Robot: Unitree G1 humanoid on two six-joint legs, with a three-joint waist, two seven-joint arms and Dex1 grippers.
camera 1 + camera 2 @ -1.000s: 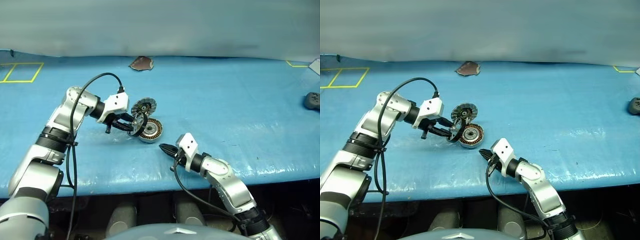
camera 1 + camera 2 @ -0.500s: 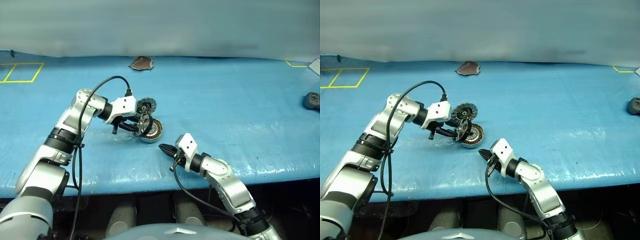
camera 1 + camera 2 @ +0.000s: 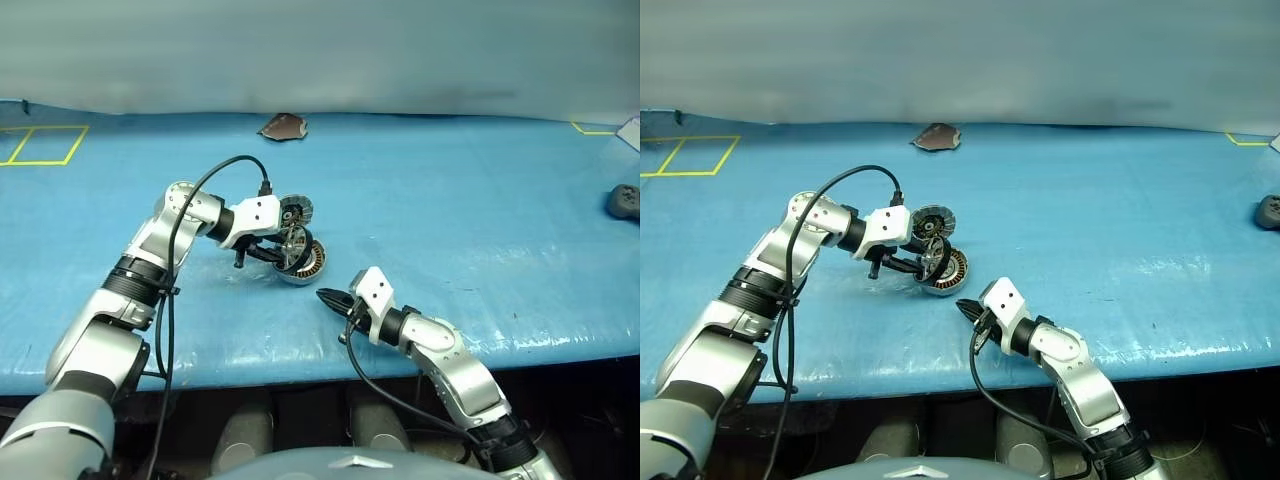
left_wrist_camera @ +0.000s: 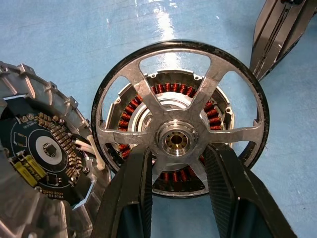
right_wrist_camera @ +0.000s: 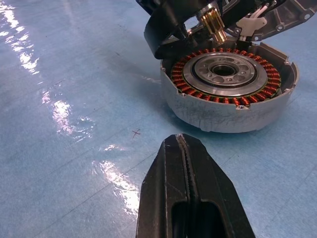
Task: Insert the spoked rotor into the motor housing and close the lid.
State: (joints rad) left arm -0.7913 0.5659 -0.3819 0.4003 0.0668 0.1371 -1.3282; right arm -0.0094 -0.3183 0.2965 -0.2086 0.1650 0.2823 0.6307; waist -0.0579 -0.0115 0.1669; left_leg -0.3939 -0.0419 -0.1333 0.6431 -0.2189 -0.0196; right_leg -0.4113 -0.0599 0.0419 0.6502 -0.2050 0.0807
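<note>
The left gripper point(image 4: 176, 171) pinches the small silver spoked rotor point(image 4: 181, 139), a thin dark-edged metal ring with a hub, its two black fingers point(image 4: 130, 193) clamped either side of the hub. The rotor hangs tilted on edge just above the motor housing point(image 5: 229, 89), a short round silver can with a copper-orange winding ring and silver hub, which sits open on the blue table cover point(image 3: 450, 200). Joined to the housing's far side, the lid point(image 4: 34, 153) stands swung back, its ribbed rim and dark circuit-board centre facing the camera on the left wrist. Near the housing, towards the table's front edge, the right gripper point(image 5: 185, 148) hovers low over the cover, its black fingers pressed together on nothing and pointing at the housing.
</note>
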